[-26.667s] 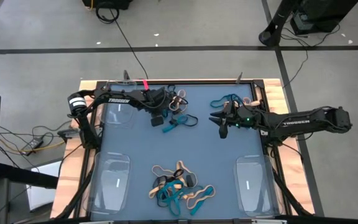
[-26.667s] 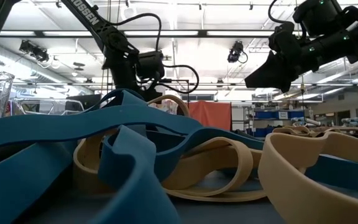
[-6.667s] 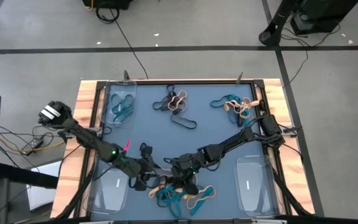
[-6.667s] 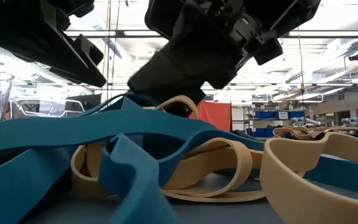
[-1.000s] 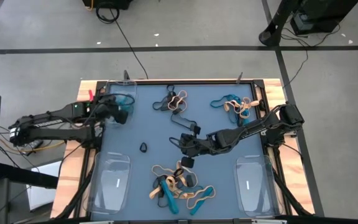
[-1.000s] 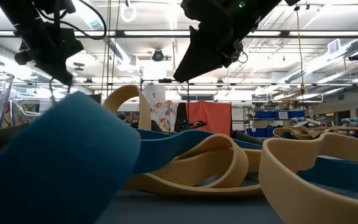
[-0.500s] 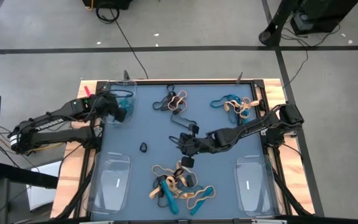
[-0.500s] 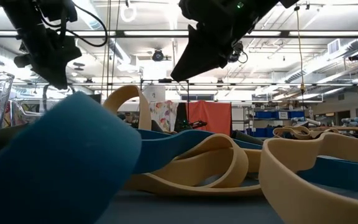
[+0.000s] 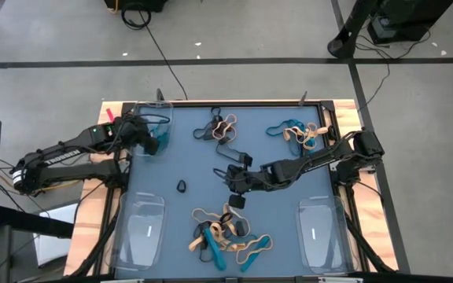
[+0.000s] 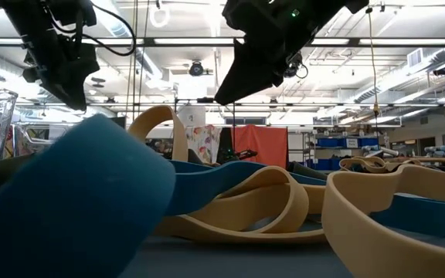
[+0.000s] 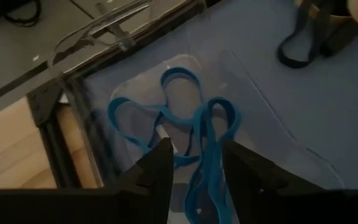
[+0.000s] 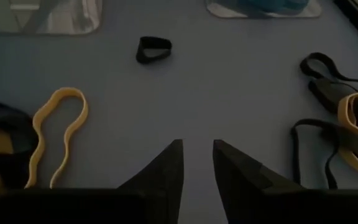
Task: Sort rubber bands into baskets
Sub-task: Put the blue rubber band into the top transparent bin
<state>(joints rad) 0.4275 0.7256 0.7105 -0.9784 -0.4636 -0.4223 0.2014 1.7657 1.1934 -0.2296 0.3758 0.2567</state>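
My left gripper (image 9: 149, 140) hangs open over the clear far-left basket (image 9: 154, 120). In its wrist view, teal rubber bands (image 11: 185, 118) lie on that basket's floor below and between the fingers. My right gripper (image 9: 233, 179) stands open above the middle of the blue table, with bare table between its fingers (image 12: 197, 155). A small black band (image 9: 181, 186) lies alone, left of it. A heap of teal, tan and black bands (image 9: 225, 234) lies near the front edge.
Two more groups of bands lie at the far edge (image 9: 222, 127) (image 9: 299, 134). Clear baskets sit at the near left (image 9: 141, 232) and near right (image 9: 318, 232). A wooden frame (image 9: 93, 196) borders the table. A tan band (image 12: 58, 124) lies in the right wrist view.
My left gripper has risen and moved left from the far-middle bands to over the far-left basket. My right gripper has moved from the right side toward the middle of the table.
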